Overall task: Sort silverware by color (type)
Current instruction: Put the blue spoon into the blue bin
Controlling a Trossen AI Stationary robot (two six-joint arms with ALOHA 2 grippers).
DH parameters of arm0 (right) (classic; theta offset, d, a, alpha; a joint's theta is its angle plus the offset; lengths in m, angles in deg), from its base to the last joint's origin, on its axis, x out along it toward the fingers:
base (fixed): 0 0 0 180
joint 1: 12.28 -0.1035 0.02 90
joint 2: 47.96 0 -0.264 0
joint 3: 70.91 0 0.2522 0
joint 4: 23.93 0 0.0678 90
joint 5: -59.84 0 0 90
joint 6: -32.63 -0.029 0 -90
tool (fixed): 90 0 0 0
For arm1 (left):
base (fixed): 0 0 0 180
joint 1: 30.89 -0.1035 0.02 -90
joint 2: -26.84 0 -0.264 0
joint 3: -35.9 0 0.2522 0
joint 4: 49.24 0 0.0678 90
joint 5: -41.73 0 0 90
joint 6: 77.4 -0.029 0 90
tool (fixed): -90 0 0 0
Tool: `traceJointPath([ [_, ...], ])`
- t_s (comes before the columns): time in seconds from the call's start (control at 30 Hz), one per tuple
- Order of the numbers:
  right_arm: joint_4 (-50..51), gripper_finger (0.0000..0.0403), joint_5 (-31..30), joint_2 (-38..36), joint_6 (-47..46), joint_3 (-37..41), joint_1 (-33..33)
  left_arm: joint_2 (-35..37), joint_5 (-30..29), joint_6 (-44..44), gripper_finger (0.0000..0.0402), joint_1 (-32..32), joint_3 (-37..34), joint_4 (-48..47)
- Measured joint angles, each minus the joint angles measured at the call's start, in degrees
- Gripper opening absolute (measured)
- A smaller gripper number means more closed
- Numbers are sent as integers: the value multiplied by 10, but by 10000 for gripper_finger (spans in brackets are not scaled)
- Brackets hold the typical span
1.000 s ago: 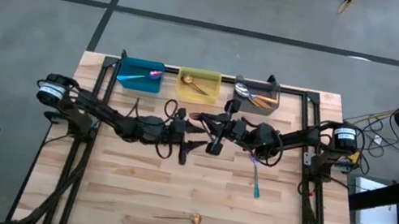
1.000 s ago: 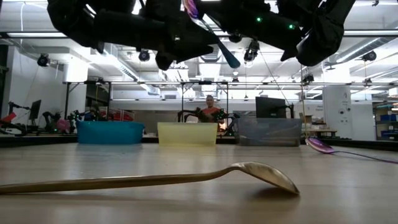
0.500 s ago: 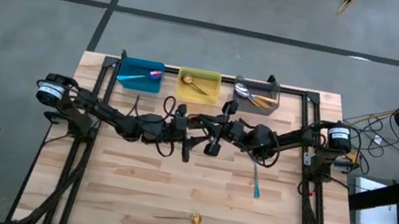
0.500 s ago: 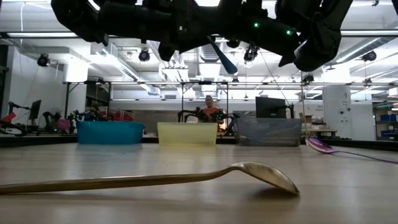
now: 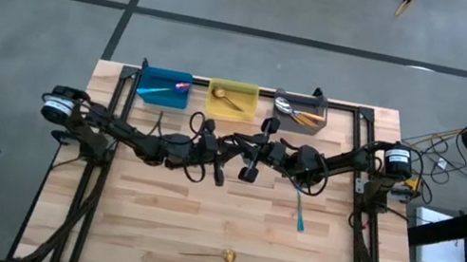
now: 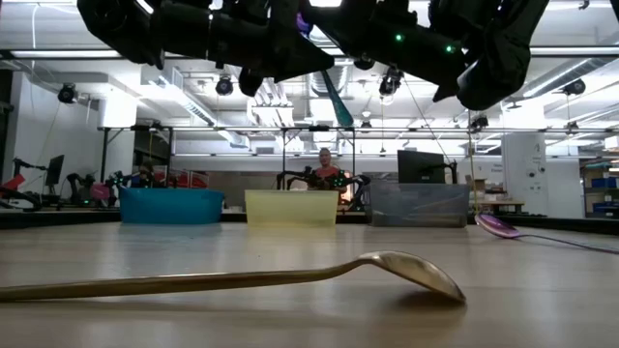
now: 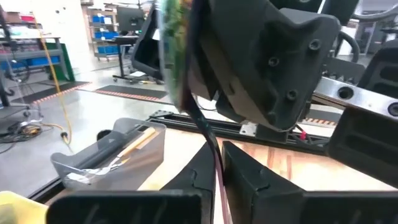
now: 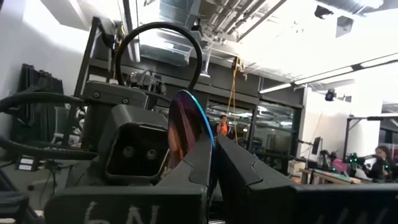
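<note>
Above the table's middle, both grippers pinch one purple-blue spoon (apparently a handover): the right gripper clamps its bowl end, the left gripper has closed on the teal handle, likely bound for the blue bin.

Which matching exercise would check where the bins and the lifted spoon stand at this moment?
Column one:
1. blue bin
2. yellow bin
3. gray bin
4. iridescent spoon

Column two:
A. holds a gold spoon
B. clamped in the air above mid-table between the left end effector and the right end effector
C. holds orange-handled spoons
D. holds a teal-handled spoon

Pairs: 1-D, 2-A, 3-C, 4-B
</note>
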Motion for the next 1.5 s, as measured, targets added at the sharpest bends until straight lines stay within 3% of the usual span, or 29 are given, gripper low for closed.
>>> traceJointPath([
  [0.37,3,9,-4,-1,14,0,0,23,-37,-7,0,1,0,-55],
  [0.63,19,15,-19,0,1,0,-1,81,-60,-8,1,7,0,-180],
  [0.83,34,62,-19,0,-43,-2,0,118,-61,6,1,8,0,-232],
  [1.27,104,172,-49,-18,-31,-9,0,176,-58,54,0,9,-3,-332],
  [1.4,193,186,-48,-43,-26,-10,0,207,-46,84,0,9,-3,-421],
  [1.5,317,188,-47,-76,-29,-21,2,230,-14,113,0,9,-3,-508],
])
